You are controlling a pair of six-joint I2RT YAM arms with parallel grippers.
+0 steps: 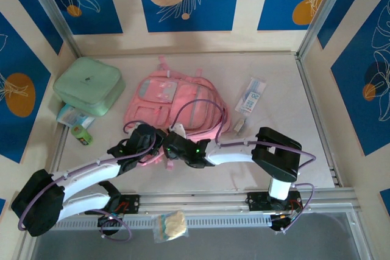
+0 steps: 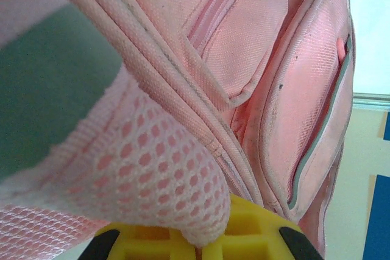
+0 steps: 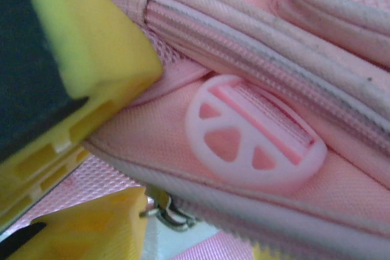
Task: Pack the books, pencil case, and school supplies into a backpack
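Observation:
The pink backpack (image 1: 173, 105) lies flat in the middle of the table. My left gripper (image 1: 152, 140) is at its near edge, shut on a fold of its pink mesh fabric (image 2: 152, 175), which bulges over the yellow fingers (image 2: 256, 235). My right gripper (image 1: 175, 148) is right beside it, jaws apart along the backpack's piped edge (image 3: 256, 211). A metal zipper pull (image 3: 163, 212) hangs between the jaws, against the left finger (image 3: 79, 229). The white pencil case (image 1: 251, 95) lies right of the backpack. The books are out of view.
A mint-green zip case (image 1: 88, 85) sits at the back left on a blue-and-white packet (image 1: 73, 115), with a small green roll (image 1: 81, 134) beside it. A small pale item (image 1: 239, 125) lies near the backpack's right side. A clear bag (image 1: 169, 225) rests by the front rail.

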